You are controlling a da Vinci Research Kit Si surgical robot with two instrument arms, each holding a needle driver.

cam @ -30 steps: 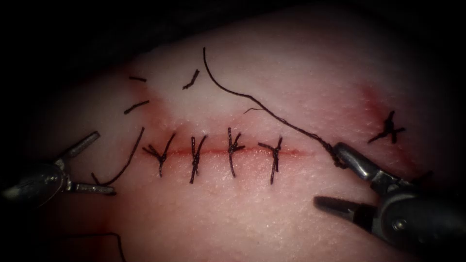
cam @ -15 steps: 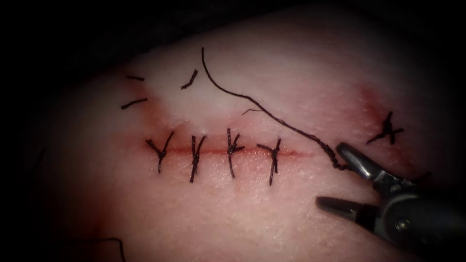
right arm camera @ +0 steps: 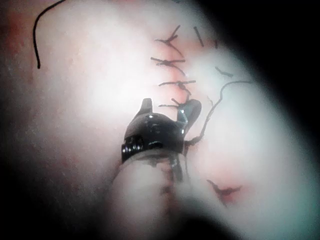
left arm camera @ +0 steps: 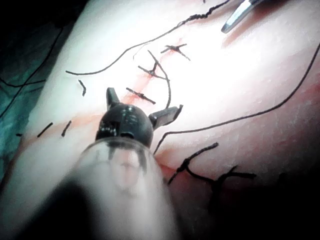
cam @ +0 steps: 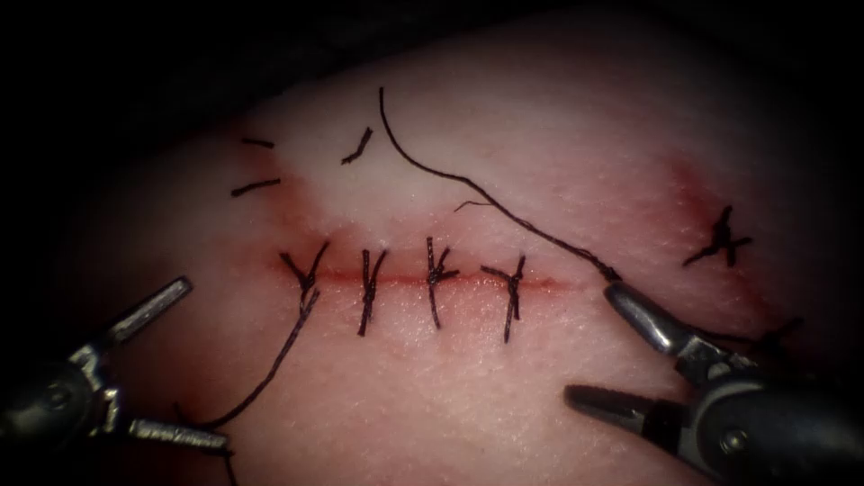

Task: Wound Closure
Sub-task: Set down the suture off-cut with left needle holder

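- My left tool (cam: 184,364) sits at the lower left of the endoscope view with its jaws spread wide apart, one jaw pointing up and right, the other lying low along the tissue (cam: 558,144).
- A dark thread (cam: 270,369) runs from the leftmost stitch (cam: 304,270) down and left to my lower left jaw; I cannot tell whether it is caught there or merely lies against it, since the jaws stand open.
- My right tool (cam: 589,346) comes in from the lower right, jaws parted and holding nothing; the upper jaw tip rests just at the right end of the cut (cam: 414,279).
- A long strand (cam: 468,184) curves from the upper middle of the frame down to that upper jaw tip, touching it, twisted near its lower end.
- The cut is a thin red horizontal line at mid-frame, its edges drawn together by four dark knotted stitches that cross it.
- Short cut ends of thread (cam: 357,146) lie on the pale tissue at upper left.
- A separate dark knot (cam: 720,238) sits in a reddish patch at the right.
- I see no needle clearly enough to place it.
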